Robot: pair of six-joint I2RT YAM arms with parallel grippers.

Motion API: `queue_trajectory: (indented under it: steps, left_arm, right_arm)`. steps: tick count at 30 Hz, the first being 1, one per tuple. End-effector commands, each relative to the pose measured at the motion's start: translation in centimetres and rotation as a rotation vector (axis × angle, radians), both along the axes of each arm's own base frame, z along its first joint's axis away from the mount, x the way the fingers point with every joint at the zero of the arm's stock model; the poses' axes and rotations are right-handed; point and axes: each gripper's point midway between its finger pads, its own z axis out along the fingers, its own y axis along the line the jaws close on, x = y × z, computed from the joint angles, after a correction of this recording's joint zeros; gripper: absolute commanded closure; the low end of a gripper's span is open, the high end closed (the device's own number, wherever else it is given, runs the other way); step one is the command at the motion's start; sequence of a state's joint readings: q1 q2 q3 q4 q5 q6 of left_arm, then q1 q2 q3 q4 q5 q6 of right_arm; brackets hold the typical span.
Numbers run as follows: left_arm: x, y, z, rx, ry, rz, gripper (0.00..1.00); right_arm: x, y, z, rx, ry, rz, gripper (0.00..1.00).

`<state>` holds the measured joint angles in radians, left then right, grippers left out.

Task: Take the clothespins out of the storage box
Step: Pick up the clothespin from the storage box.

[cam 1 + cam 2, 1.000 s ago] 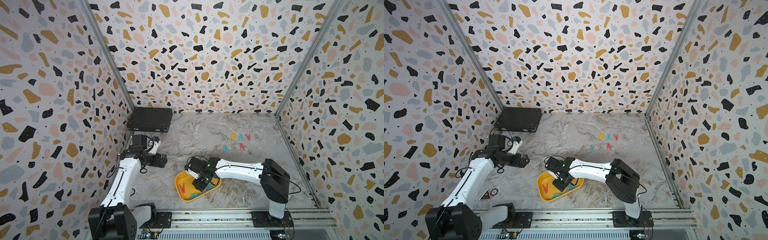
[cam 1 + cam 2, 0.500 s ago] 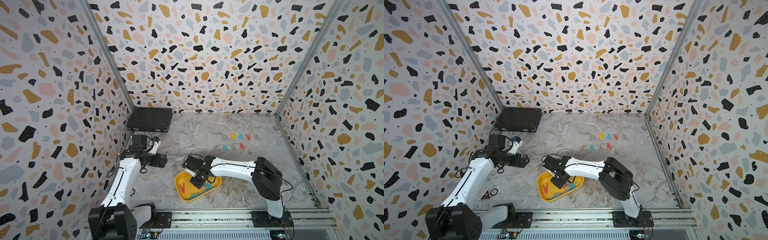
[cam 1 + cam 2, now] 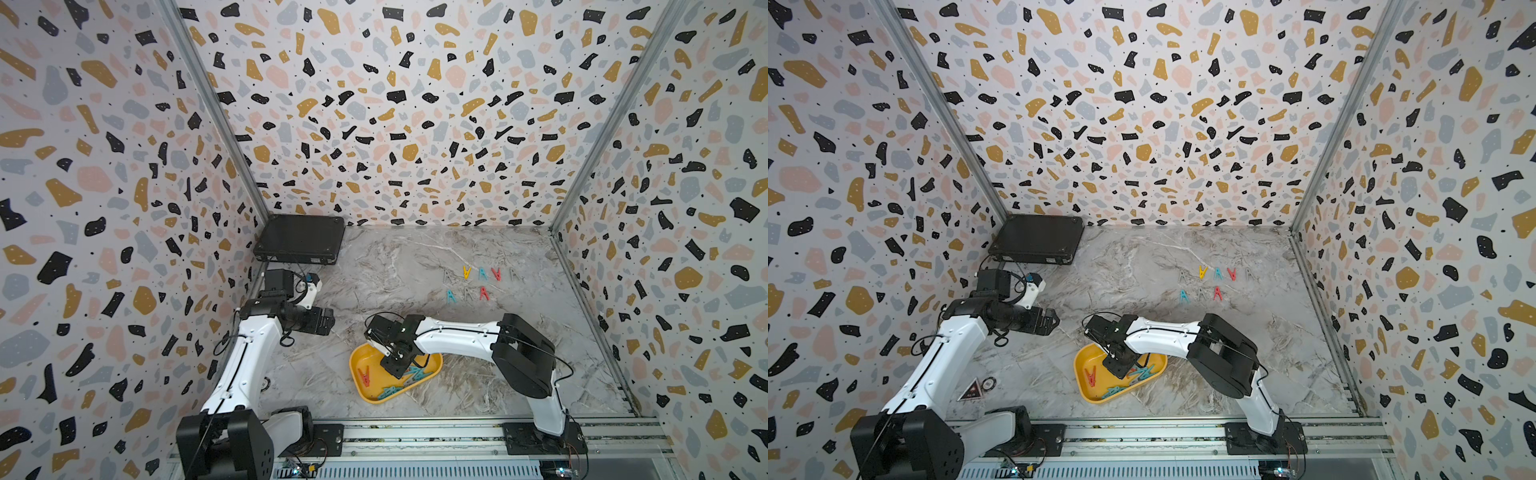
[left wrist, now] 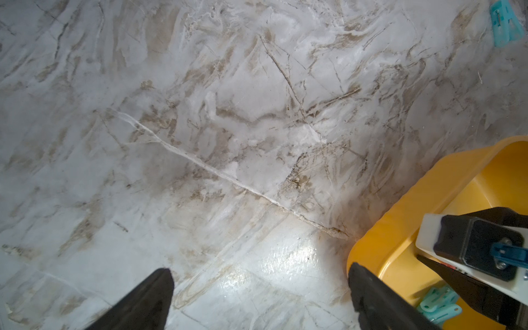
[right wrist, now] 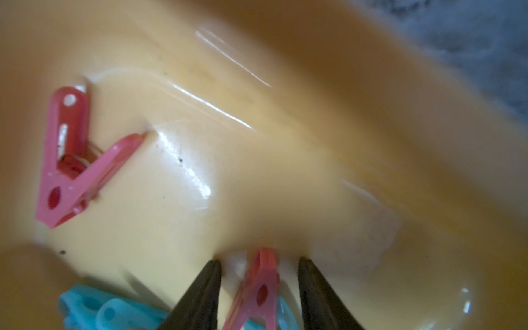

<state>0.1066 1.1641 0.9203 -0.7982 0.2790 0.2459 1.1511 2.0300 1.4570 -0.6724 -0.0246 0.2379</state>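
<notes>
Nearest the front rail, the yellow storage box (image 3: 360,358) is sitting on the marble table (image 3: 415,249), and the right gripper (image 5: 260,260) is reaching down into it. Its 2 dark fingers (image 5: 205,288) are standing apart, straddling a red clothespin (image 5: 262,290) with a gap showing on each side, so nothing is being squeezed. That clothespin is lying against a cluster of teal clothespins (image 5: 97,313) on the box floor. A lone red clothespin (image 3: 365,376) is lying toward the box's left end, apart from the gripper.

A little farther back and to the left, the left gripper (image 4: 260,268) is hanging over bare table, its jaws spread wide with nothing between them.

Farther back on the right, 2 rows of loose clothespins (image 3: 482,273) are lying on the table, well apart from the box, in yellow, teal, red and pale grey.

In the far left corner, a flat black case (image 3: 299,245) is lying against the wall.
</notes>
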Motion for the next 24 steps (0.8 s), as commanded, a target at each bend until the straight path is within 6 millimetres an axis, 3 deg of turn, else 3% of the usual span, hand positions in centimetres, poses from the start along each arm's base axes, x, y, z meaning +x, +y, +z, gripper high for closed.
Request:
queue_trajectory:
  steps: [1, 13, 24]
  left_arm:
    - [0.1, -0.1, -0.1, -0.01, -0.013, -0.002, 0.0]
    - [0.1, -0.2, -0.2, -0.017, -0.006, -0.008, 0.0]
    - [0.1, -0.2, -0.3, -0.015, -0.004, -0.009, 0.0]
  right_arm:
    - [0.1, -0.4, -0.3, -0.006, 0.0, -0.007, 0.56]
    - [0.7, 0.1, 3.0, 0.062, -0.057, -0.015, 0.8]
    - [1.2, 0.1, 7.2, 0.142, -0.117, -0.03, 0.84]
